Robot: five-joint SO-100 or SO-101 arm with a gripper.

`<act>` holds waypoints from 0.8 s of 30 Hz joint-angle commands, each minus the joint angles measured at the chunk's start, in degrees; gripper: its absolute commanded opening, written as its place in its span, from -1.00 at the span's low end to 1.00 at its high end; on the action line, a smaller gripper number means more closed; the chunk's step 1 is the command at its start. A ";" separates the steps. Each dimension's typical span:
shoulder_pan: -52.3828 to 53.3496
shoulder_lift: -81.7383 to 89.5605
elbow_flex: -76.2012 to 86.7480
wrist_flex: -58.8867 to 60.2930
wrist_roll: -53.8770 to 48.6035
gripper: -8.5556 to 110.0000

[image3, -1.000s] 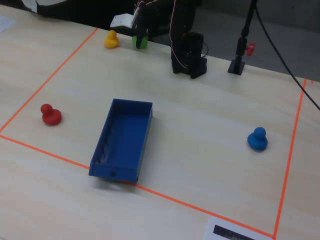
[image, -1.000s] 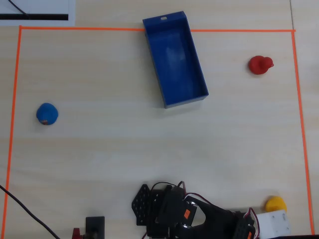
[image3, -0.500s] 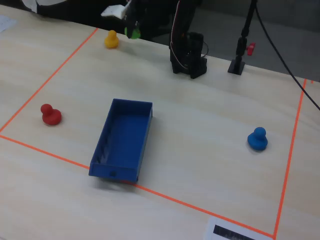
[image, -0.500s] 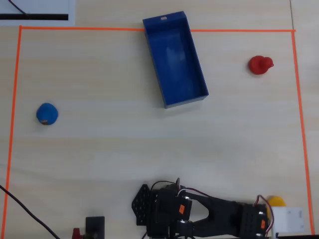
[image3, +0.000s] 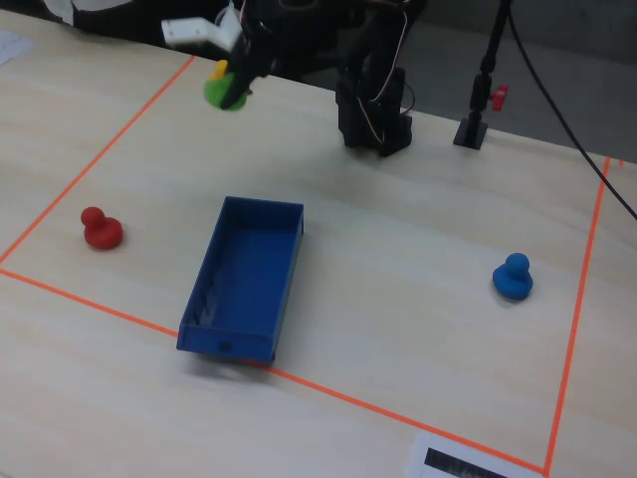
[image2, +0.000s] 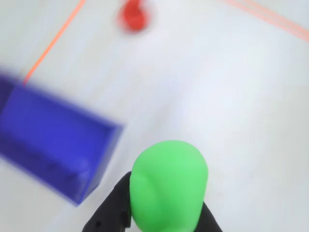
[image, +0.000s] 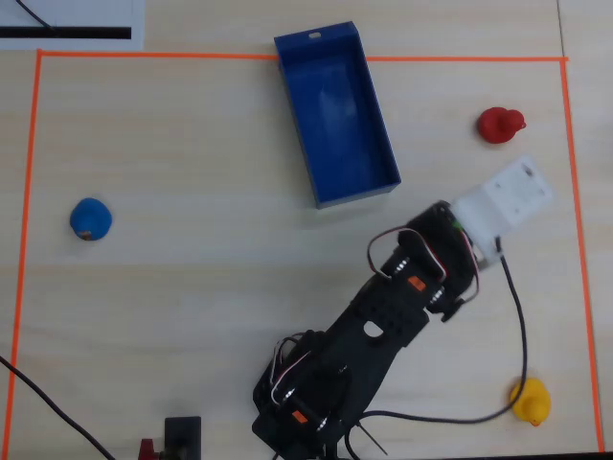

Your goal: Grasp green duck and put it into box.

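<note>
Four toy ducks are in view, one of each colour: one green duck, one yellow duck, one red duck and one blue duck. There is one box, dark blue and open-topped. One robot arm stands on the single surface, where one orange tape rectangle is marked.
</note>
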 commanded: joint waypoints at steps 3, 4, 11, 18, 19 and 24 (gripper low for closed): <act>-15.03 -2.55 6.94 -15.12 -1.49 -0.85; -16.17 -3.96 7.29 -17.58 -1.85 -0.85; -21.53 -17.58 2.46 -26.46 -1.76 -0.85; -25.84 -28.13 -2.02 -32.61 -1.93 -0.85; -26.37 -29.09 -2.02 -33.84 -2.99 -0.85; -27.77 -30.76 -0.26 -35.24 -12.39 -0.70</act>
